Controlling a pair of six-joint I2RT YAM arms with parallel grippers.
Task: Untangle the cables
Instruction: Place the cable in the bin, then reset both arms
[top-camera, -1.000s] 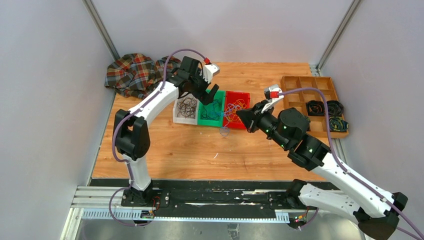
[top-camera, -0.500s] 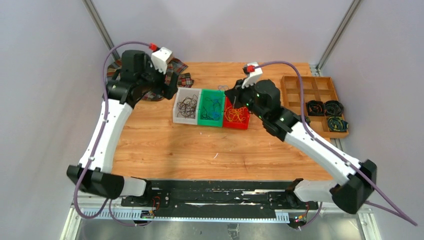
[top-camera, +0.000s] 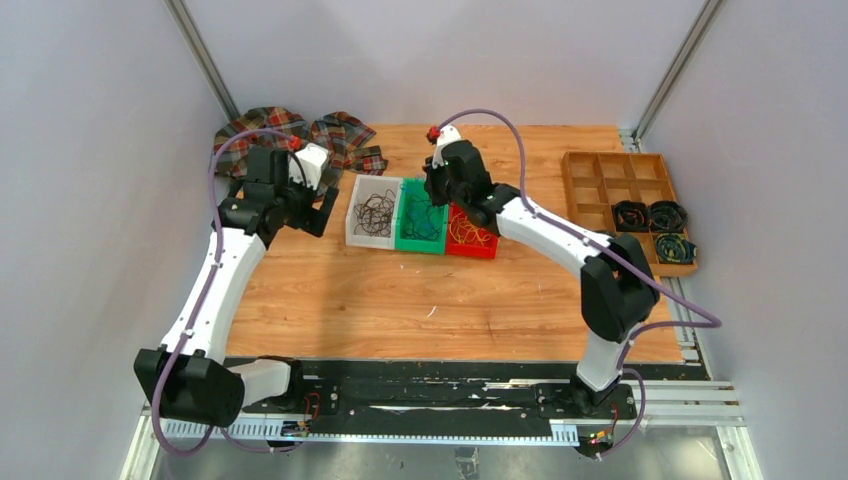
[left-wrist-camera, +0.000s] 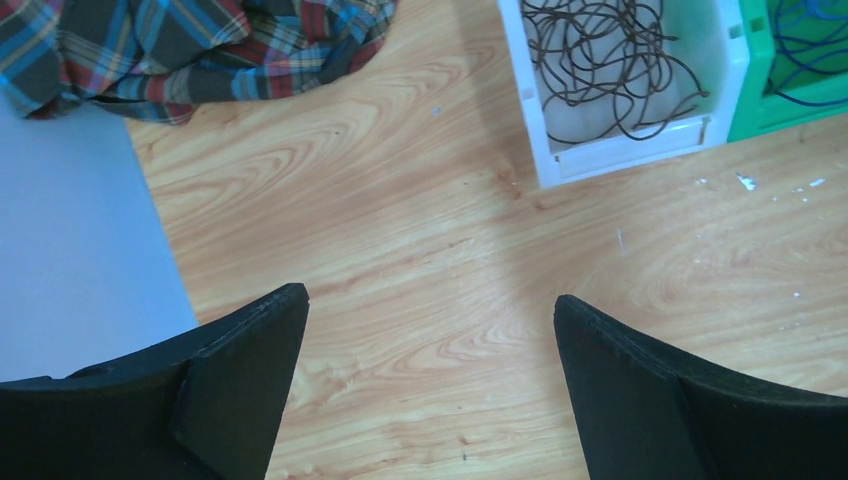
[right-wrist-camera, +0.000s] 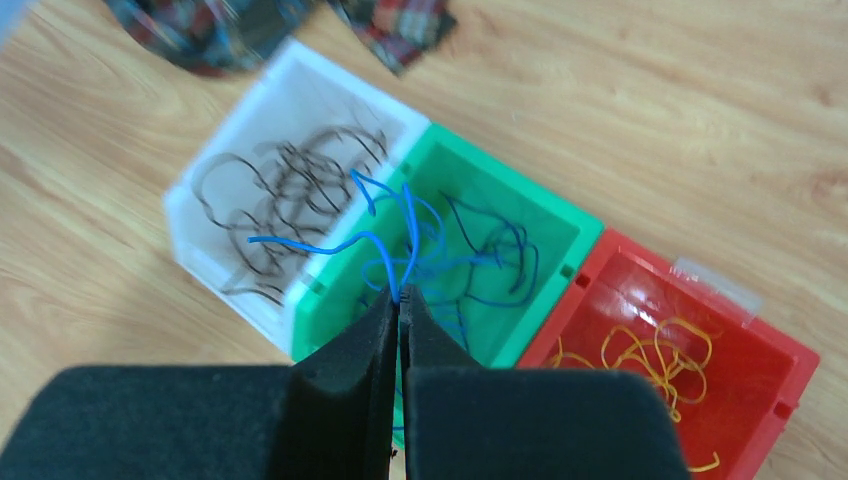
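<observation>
A plaid cloth (left-wrist-camera: 200, 40) lies crumpled far left on the wooden surface (left-wrist-camera: 400, 200). The left claw (left-wrist-camera: 425, 298) hangs wide open over bare wood, gripping nothing, near the white bin (left-wrist-camera: 640, 148) of dark cables (left-wrist-camera: 610, 60). The right claw (right-wrist-camera: 398, 300) is pinched tight on a blue cable (right-wrist-camera: 330, 243) held over the green bin (right-wrist-camera: 517, 178), where more blue strands (right-wrist-camera: 490, 260) lie. The red bin (right-wrist-camera: 760, 370) holds yellow-orange cables (right-wrist-camera: 640, 350).

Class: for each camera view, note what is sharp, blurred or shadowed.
Top external: evenly lit, sharp, no glare. Left wrist: crisp wood grain on the table, faint shadow beside the white bin. Right wrist: background smeared, worst at the plaid cloth; the right claw and its pinched blue cable are sharper.
</observation>
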